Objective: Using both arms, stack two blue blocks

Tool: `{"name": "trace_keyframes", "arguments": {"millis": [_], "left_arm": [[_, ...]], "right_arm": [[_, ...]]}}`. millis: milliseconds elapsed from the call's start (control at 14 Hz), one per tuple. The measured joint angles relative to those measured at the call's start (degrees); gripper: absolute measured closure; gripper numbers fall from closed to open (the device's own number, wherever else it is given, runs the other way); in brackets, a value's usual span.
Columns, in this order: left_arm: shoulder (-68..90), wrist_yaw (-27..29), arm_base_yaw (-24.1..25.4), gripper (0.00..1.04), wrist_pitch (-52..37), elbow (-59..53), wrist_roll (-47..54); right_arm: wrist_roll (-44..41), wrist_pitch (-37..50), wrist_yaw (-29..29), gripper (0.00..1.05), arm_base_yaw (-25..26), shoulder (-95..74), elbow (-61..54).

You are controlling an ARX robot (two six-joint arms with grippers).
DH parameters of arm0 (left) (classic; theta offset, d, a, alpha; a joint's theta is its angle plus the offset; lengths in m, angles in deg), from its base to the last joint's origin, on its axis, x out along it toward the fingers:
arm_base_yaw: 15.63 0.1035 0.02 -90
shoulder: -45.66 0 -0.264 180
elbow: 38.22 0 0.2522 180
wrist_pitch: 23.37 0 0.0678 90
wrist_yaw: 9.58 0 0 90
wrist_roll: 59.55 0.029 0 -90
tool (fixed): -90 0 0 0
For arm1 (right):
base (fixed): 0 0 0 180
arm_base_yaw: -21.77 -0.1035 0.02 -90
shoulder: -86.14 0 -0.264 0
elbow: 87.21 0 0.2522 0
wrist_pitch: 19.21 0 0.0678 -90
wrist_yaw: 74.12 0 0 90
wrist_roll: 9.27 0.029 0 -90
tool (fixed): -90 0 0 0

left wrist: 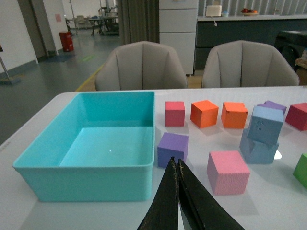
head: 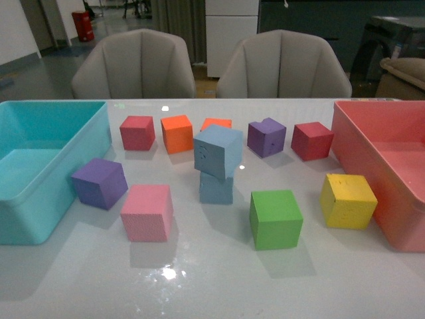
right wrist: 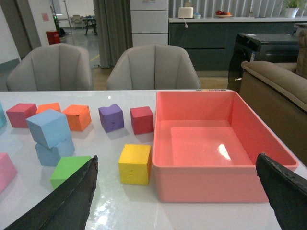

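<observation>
Two blue blocks stand stacked mid-table: the upper blue block (head: 218, 151) sits tilted and twisted on the lower blue block (head: 216, 188). The same pair shows in the left wrist view as upper (left wrist: 265, 124) and lower (left wrist: 255, 149), and in the right wrist view as upper (right wrist: 48, 127) and lower (right wrist: 54, 151). Neither arm appears in the front view. My left gripper (left wrist: 175, 164) is shut on nothing, in front of a purple cube (left wrist: 172, 148). My right gripper (right wrist: 176, 175) is wide open, facing the pink bin (right wrist: 215, 178), far from the stack.
A teal bin (head: 40, 166) stands at the left, a pink bin (head: 385, 166) at the right. Around the stack lie a pink cube (head: 147, 212), green cube (head: 275, 218), yellow cube (head: 347, 201), purple cubes (head: 99, 183), red and orange cubes behind. Two chairs stand beyond the table.
</observation>
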Motion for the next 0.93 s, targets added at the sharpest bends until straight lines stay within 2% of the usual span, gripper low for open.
{"name": "trace_keyframes", "arguments": {"millis": [214, 286, 500, 643, 786, 929], "left_arm": [[0.0, -0.1, 0.0, 1.03, 0.2, -0.2, 0.0], [0.0, -0.1, 0.0, 0.96, 0.1, -0.2, 0.0], [0.0, -0.1, 0.0, 0.57, 0.2, -0.2, 0.0], [0.0, -0.1, 0.0, 0.29, 0.2, -0.2, 0.0], [0.0, -0.1, 0.0, 0.05, 0.2, -0.2, 0.0], [0.0, -0.1, 0.0, 0.07, 0.2, -0.2, 0.0]], "right_arm": [[0.0, -0.1, 0.0, 0.06, 0.0, 0.0, 0.0], [0.0, -0.1, 0.0, 0.06, 0.0, 0.0, 0.0], [0.0, -0.1, 0.0, 0.06, 0.0, 0.0, 0.0], [0.0, -0.1, 0.0, 0.06, 0.0, 0.0, 0.0], [0.0, -0.1, 0.0, 0.06, 0.0, 0.0, 0.0], [0.0, -0.1, 0.0, 0.06, 0.0, 0.0, 0.0]]}}
